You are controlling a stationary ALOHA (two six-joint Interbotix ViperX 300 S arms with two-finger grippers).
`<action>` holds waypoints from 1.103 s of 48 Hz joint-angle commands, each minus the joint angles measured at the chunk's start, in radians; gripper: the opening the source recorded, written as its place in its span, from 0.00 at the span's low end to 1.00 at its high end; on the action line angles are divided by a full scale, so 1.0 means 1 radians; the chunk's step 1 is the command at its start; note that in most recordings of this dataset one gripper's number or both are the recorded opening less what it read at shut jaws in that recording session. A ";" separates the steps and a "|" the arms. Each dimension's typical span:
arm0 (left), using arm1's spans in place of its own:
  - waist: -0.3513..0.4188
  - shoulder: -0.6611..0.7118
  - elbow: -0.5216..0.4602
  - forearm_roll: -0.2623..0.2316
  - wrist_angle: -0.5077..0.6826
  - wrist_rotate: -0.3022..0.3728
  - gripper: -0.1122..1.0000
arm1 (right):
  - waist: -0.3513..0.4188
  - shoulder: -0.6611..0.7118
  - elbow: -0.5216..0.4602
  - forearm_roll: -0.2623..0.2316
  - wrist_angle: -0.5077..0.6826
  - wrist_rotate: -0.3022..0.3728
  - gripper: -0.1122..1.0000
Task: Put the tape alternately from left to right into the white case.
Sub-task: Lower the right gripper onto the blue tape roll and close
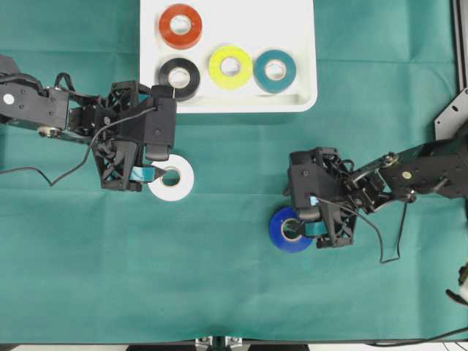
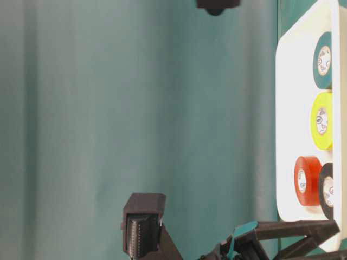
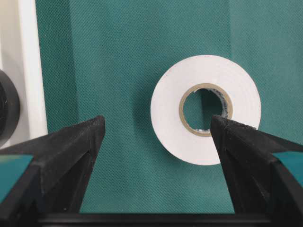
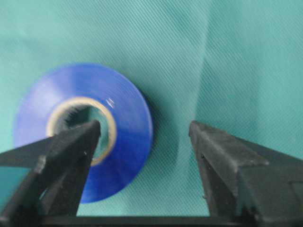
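Four rolls of tape (image 1: 180,25) inside the white case (image 1: 303,99) at the far edge of the surface (image 1: 219,278). Two loose rolls nearer: one left, under the left gripper (image 1: 162,174); one right, under the right gripper (image 1: 302,228).

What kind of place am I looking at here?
Probably a robotics lab bench: two black arms, the left gripper and right gripper, over a green cloth, sorting tape rolls into a white case.

Overhead looks down, wrist views close — side view seemingly rotated
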 commanded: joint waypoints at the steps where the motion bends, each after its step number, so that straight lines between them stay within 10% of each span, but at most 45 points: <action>1: -0.005 -0.018 -0.009 -0.002 -0.005 0.000 0.80 | 0.005 0.003 -0.026 0.003 0.023 0.003 0.83; 18: -0.003 -0.018 -0.009 -0.002 -0.005 0.000 0.80 | 0.003 0.009 -0.055 -0.002 0.034 0.014 0.78; 28: -0.005 -0.021 -0.003 -0.002 -0.005 0.000 0.80 | 0.005 0.008 -0.074 -0.005 0.034 0.014 0.35; 53: -0.005 -0.025 0.003 -0.002 -0.005 0.000 0.80 | 0.003 -0.137 -0.074 -0.005 0.052 0.008 0.35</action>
